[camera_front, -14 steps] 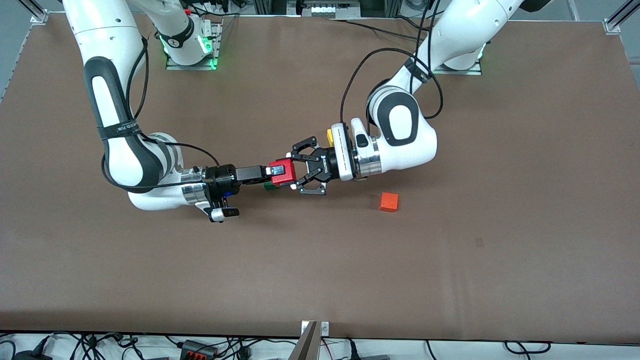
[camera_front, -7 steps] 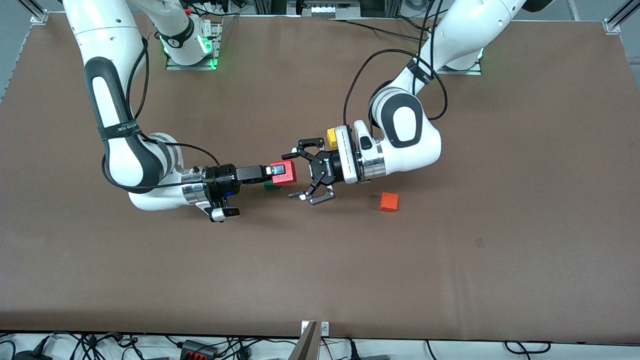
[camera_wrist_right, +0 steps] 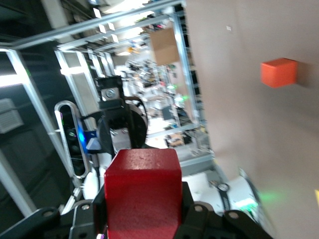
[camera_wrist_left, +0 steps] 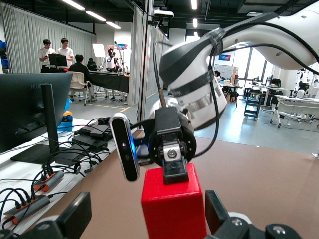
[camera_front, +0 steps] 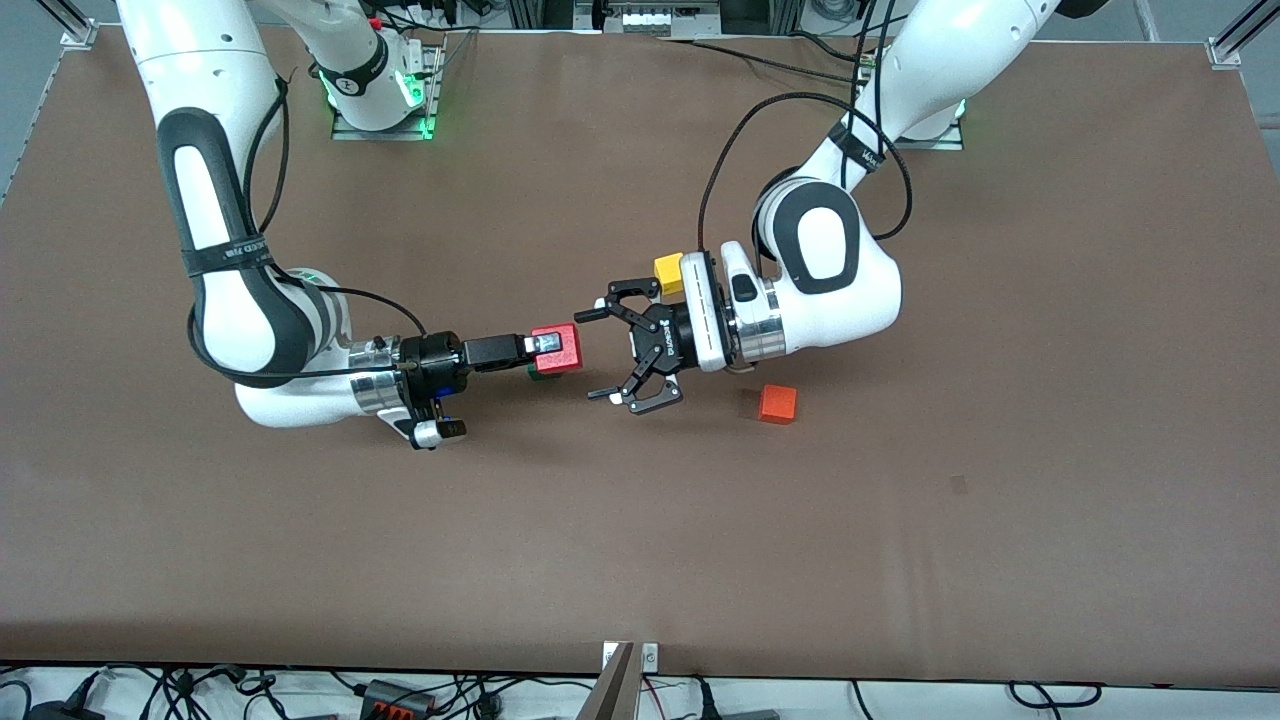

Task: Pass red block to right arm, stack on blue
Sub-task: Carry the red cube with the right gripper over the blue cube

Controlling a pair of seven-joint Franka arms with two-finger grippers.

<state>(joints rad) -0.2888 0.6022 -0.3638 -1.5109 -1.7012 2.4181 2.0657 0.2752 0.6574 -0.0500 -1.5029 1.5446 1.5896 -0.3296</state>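
My right gripper (camera_front: 545, 347) is shut on the red block (camera_front: 558, 349) and holds it high above the table near the middle. In the right wrist view the red block (camera_wrist_right: 143, 191) fills the space between the black fingers (camera_wrist_right: 197, 211). My left gripper (camera_front: 592, 355), the wide claw, is open and empty, a short gap from the block at the left arm's side. In the left wrist view its spread fingers (camera_wrist_left: 75, 216) flank the red block (camera_wrist_left: 173, 206), which hangs from the right gripper's slim finger (camera_wrist_left: 169, 159). The blue cube is hidden.
A green cube (camera_front: 540, 373) peeks out under the red block. A yellow cube (camera_front: 668, 272) sits by the left wrist, farther from the front camera. An orange cube (camera_front: 777, 403) lies nearer to the front camera, under the left forearm, and shows in the right wrist view (camera_wrist_right: 279, 72).
My left gripper has let go of the red block, spread wider and drawn back toward its own end. My right gripper has kept the block and shifted slightly toward its own end.
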